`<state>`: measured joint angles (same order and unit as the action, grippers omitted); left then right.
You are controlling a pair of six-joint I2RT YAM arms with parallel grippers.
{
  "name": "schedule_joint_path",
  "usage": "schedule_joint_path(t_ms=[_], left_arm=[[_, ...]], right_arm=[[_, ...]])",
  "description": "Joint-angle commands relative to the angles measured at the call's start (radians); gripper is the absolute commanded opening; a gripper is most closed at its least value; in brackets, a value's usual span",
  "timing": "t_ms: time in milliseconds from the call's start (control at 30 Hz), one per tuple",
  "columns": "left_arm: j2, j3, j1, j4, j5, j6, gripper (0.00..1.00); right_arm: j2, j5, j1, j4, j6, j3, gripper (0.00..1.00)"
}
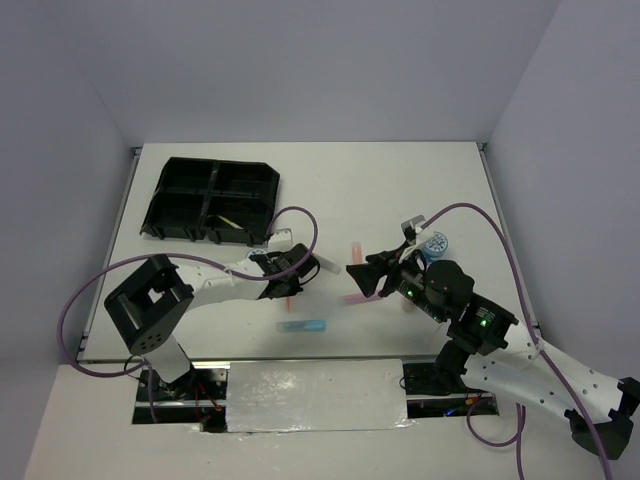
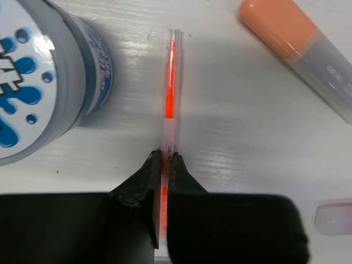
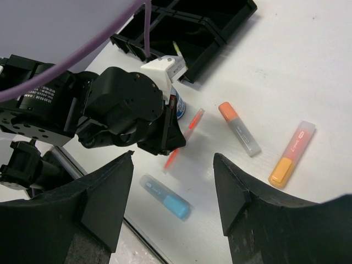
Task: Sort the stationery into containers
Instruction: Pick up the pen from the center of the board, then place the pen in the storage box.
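My left gripper (image 2: 166, 157) is shut on a thin pink pen (image 2: 171, 82) that lies on the white table; the grip also shows in the right wrist view (image 3: 168, 132). A blue-white tub stands just left of the pen. An orange highlighter (image 2: 300, 49) lies to its right. My right gripper (image 3: 174, 154) is open and empty, hovering above the table. The black divided tray (image 1: 210, 200) sits at the far left with a yellow pen (image 3: 177, 49) in a near compartment.
A pink highlighter with an orange cap (image 3: 291, 154) lies right of the orange highlighter (image 3: 239, 128). A second tub stands beside the right arm. The blue highlighter (image 1: 302, 326) lies close to the table's near edge.
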<state>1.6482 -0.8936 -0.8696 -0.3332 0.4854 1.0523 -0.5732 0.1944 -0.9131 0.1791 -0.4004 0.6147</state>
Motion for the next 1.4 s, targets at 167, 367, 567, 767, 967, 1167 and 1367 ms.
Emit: schedule_joint_path(t_ms=[167,367,567,767,967,1167,1367], left_arm=[[0.047,-0.06,0.003,-0.012,-0.085,-0.054,0.0],[-0.071,-0.238,-0.008,-0.096,-0.047,-0.101,0.0],[-0.134,-0.386,0.138,-0.159,-0.034,-0.034,0.0],[-0.208,-0.306,0.328,0.064,-0.005,0.123,0.0],[-0.229,-0.226,0.448,0.245,0.11,0.169,0.0],[-0.179,-0.136,0.55,0.402,0.091,0.173,0.0],[-0.111,-0.117,0.592,0.471,0.067,0.135,0.01]], right_arm=[[0.009,-0.006,-0.001,-0.049,-0.003,0.022,0.68],[0.05,0.0,-0.001,-0.024,0.002,0.036,0.68],[0.105,0.01,-0.003,-0.021,-0.008,0.028,0.68],[0.13,-0.003,-0.003,-0.018,-0.015,0.011,0.68],[0.164,0.0,-0.003,0.016,-0.009,0.003,0.68],[0.153,0.0,-0.003,0.011,0.011,-0.013,0.69],[0.11,-0.007,0.0,0.004,0.037,-0.021,0.69]])
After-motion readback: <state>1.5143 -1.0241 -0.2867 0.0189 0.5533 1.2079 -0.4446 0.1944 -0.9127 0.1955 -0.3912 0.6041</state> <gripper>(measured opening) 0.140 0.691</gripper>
